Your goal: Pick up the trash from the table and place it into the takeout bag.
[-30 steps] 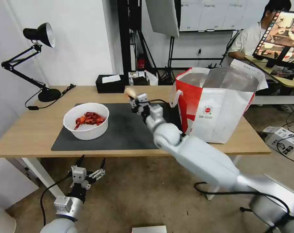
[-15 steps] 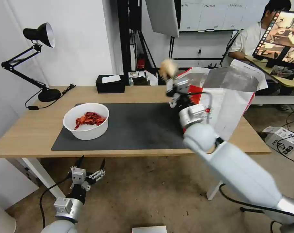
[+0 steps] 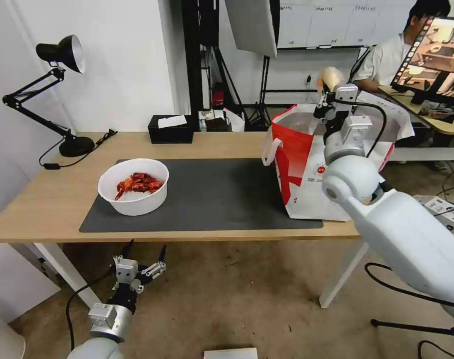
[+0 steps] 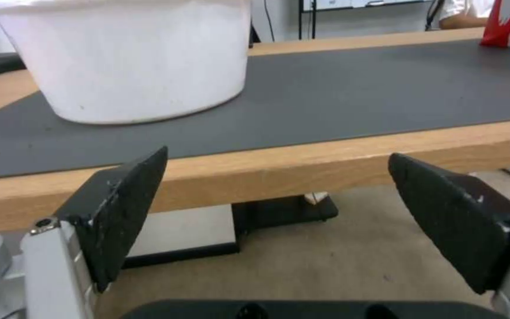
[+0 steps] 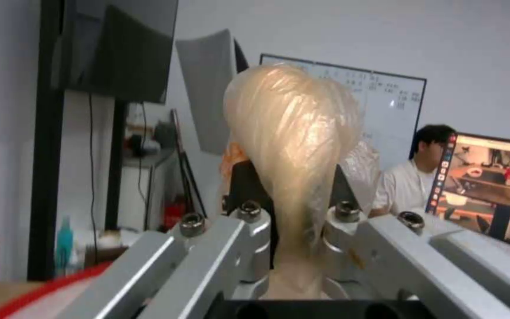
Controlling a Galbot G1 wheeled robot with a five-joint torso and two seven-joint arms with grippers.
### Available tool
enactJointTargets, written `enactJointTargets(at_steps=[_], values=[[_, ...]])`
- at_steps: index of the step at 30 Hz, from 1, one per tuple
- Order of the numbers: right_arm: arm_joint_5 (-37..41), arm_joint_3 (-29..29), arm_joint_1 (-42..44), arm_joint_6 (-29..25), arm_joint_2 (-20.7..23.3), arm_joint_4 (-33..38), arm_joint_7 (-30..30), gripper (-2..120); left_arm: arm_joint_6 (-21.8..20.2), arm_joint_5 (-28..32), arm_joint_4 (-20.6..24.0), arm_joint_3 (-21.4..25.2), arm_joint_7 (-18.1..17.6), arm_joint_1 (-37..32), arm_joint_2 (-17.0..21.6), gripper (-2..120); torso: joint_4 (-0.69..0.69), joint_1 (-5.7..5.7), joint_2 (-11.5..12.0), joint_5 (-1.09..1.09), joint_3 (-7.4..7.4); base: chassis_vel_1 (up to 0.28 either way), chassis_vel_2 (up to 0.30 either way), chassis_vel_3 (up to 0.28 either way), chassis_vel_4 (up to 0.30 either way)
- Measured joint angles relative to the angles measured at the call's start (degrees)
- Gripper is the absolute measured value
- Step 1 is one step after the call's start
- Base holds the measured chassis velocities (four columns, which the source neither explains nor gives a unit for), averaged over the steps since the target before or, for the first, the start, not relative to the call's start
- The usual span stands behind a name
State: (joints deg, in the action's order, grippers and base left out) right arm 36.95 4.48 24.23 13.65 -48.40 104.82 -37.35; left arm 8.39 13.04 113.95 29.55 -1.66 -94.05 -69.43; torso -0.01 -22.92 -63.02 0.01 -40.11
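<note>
- Takeout bag [image 3: 307, 169] stands upright on the table [image 3: 52, 199], at the right end of the dark-grey mat [image 3: 212, 194], mouth open, silver lining showing; its red panel faces the mat, and one white loop handle hangs on that side.
- Right tool [image 3: 331, 94] is raised above the bag's open mouth, near the rim. Its fingers are closed tight on the beige lump [image 3: 331, 77], which stands out above the fingertips; the right wrist view shows the lump [image 5: 293, 146] as a glossy, crinkled, pale mass pinched at its lower end between the two metal fingers.
- White round bowl [image 3: 133, 186] sits on the mat, well left of the bag, with red crayfish shells [image 3: 139, 182] inside. It is upright and touches nothing else.
- Left tool [image 3: 139, 264] hangs below the table edge, far left of the bag, under the bowl's side of the mat. Its fingers are spread wide and hold nothing; the left wrist view shows both black pads [image 4: 128, 199] apart, with the table edge and bowl wall [image 4: 131, 57] beyond them.
- Black tissue box [image 3: 170, 129] rests at the table's back edge, left of the bag.
</note>
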Motion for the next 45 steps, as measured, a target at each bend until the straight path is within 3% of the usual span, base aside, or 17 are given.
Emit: enactJointTargets(at_steps=[3,13,15,18,26,35,39,45], values=[[1.1,-0.3,0.8,2.2,-0.1,0.9,-0.1,11,-0.1,0.0,0.0,0.1,0.0,-0.2,0.3,100,0.02,0.0,0.0,-0.01,0.0,0.0,0.0,0.0,0.0],[7.3,-1.2,2.5,5.2,0.5,3.4,-2.5,49,-0.1,-0.7,0.6,0.4,0.9,-1.4,0.1,100,0.02,0.0,0.0,-0.02,0.0,0.0,0.0,0.0,0.0],[7.4,-1.2,2.5,5.2,0.6,3.5,-2.6,51,-0.1,-0.7,0.6,0.4,1.0,-1.4,0.1,100,0.02,0.0,0.0,-0.02,0.0,0.0,0.0,0.0,0.0],[8.2,-1.3,2.5,5.4,1.4,3.9,-2.7,69,-0.2,-0.9,1.1,0.2,1.3,-1.5,0.1,100,0.01,0.0,0.0,-0.01,0.0,0.0,0.0,0.0,0.0],[9.3,-1.6,2.8,5.4,2.4,4.6,-2.7,97,-0.9,-1.0,1.8,0.0,1.3,-1.6,0.2,100,0.01,0.0,0.0,-0.01,0.0,0.0,0.0,0.0,0.0],[10.8,-3.4,4.8,3.7,3.8,6.7,-1.8,100,-1.5,-0.9,2.6,0.0,1.1,-1.5,0.3,100,0.01,0.0,0.0,-0.01,0.0,0.0,0.0,0.0,0.0],[11.4,-6.1,7.5,-0.5,4.9,9.0,3.1,100,-1.5,-0.9,2.6,0.1,1.1,-1.6,0.2,100,0.03,0.0,0.0,-0.02,0.01,0.0,0.0,0.0,0.0],[12.6,-13.5,21.2,-8.6,9.1,15.6,16.6,100,-1.5,-0.9,2.7,0.1,1.0,-1.5,-0.2,100,-0.01,0.01,0.0,0.02,0.01,0.0,0.0,0.0,0.0]])
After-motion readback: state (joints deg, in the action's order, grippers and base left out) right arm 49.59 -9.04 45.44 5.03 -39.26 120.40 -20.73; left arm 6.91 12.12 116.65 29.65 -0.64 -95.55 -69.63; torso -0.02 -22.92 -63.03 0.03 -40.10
